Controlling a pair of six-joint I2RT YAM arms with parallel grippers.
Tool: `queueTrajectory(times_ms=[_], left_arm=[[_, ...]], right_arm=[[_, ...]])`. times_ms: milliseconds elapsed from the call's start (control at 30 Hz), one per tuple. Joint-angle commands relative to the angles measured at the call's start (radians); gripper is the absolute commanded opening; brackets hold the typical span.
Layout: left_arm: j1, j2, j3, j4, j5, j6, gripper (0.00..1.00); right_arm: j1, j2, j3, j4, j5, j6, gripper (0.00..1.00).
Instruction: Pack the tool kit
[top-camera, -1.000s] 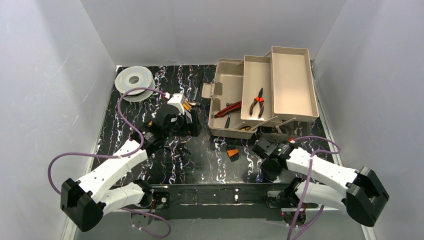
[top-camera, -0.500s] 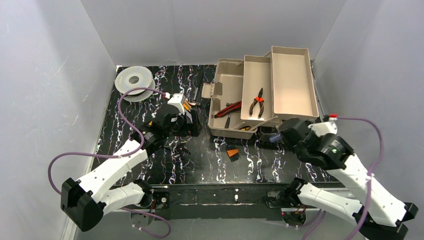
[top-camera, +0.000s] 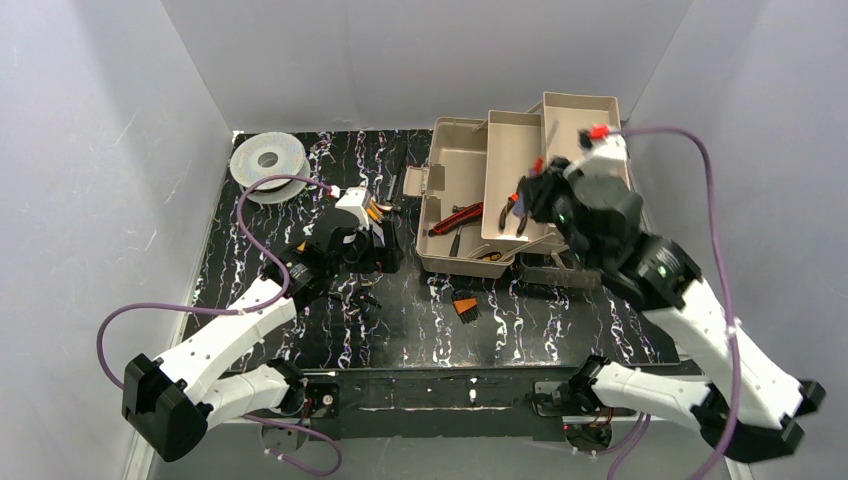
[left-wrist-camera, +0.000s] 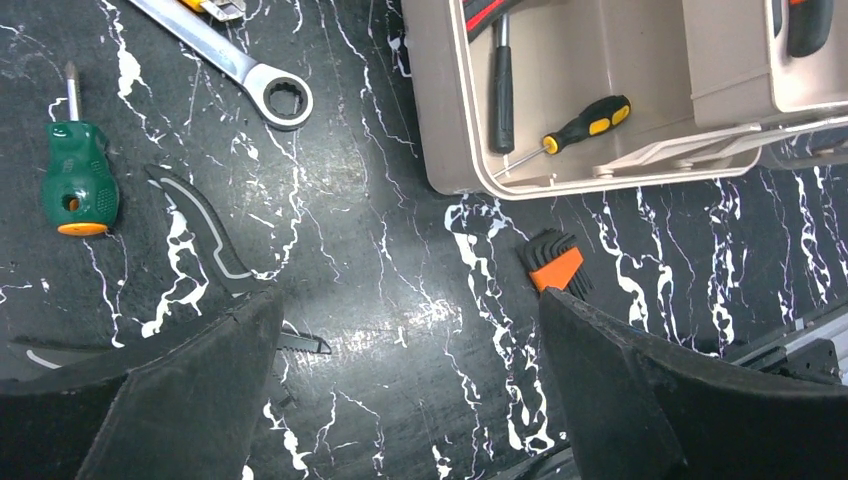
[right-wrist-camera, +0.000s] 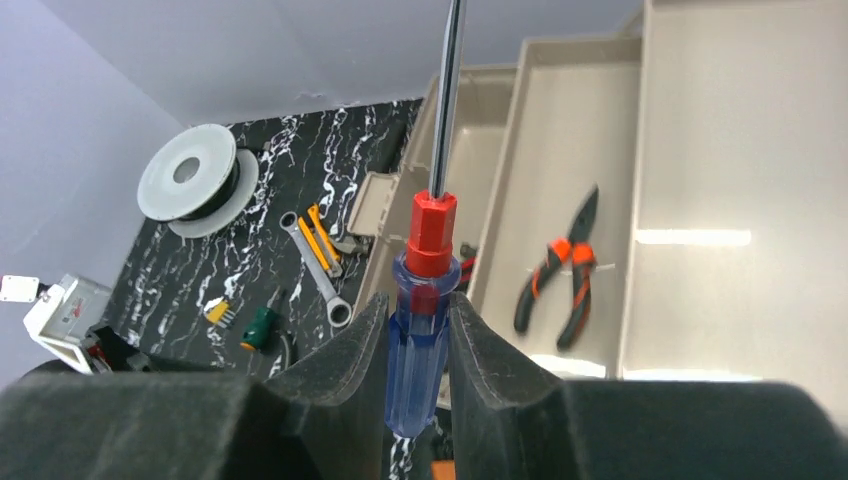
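- The right gripper (right-wrist-camera: 418, 320) is clamping the blue handle of a screwdriver (right-wrist-camera: 428, 250). Its two pads are pressing either side of the handle just below the red collar.
- The screwdriver's shaft is pointing away from the wrist toward the far wall, running roughly along the length of the trays.
- The tool kit (right-wrist-camera: 740, 150) is lying directly beneath and ahead of this gripper, standing open at the table's far right with its trays fanned out.
- The pliers (right-wrist-camera: 565, 270) are sitting in the middle tray, just right of the shaft's line, and the widest tray beside them is showing bare.
- The right arm is clearly the nearer one: it is rising from its base and reaching forward over the kit, with the wrist held high above the trays.
- My judgement is that the release is turning on lowering the screwdriver lengthwise into a tray.
- The left gripper (left-wrist-camera: 410, 300) is hanging over the table left of the kit, jaws spread wide, holding nothing.
- A green screwdriver (left-wrist-camera: 78, 180), a wrench (left-wrist-camera: 235, 65) and a hex key set (left-wrist-camera: 555, 265) are lying loose around it.
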Motion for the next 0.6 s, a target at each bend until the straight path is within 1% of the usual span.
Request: queueTrajectory(times_ms=[0, 100, 167, 267, 333, 467, 567], left_arm=[[-0.001, -0.004, 0.016, -0.041, -0.091, -0.029, 1.00], [-0.002, 0.007, 0.024, -0.067, -0.146, -0.048, 0.99], [-0.001, 0.008, 0.026, -0.078, -0.169, -0.061, 1.00], [-0.001, 0.002, 0.019, -0.081, -0.191, -0.077, 0.99], [-0.002, -0.002, 0.010, -0.076, -0.208, -0.089, 1.00], [0.001, 0.000, -0.010, -0.094, -0.298, -0.170, 1.00], [0.012, 0.009, -0.015, -0.116, -0.355, -0.213, 1.00]], right_arm=[[-0.009, 0.197, 0.217, -0.007, -0.090, -0.281, 0.01], [-0.035, 0.306, 0.297, -0.061, -0.179, -0.314, 0.01], [-0.068, 0.383, 0.356, -0.104, -0.268, -0.322, 0.01], [-0.115, 0.516, 0.476, -0.206, -0.374, -0.313, 0.01], [-0.139, 0.601, 0.545, -0.241, -0.421, -0.295, 0.01], [-0.183, 0.737, 0.608, -0.222, -0.503, -0.236, 0.01], [-0.220, 0.834, 0.652, -0.200, -0.525, -0.173, 0.01]])
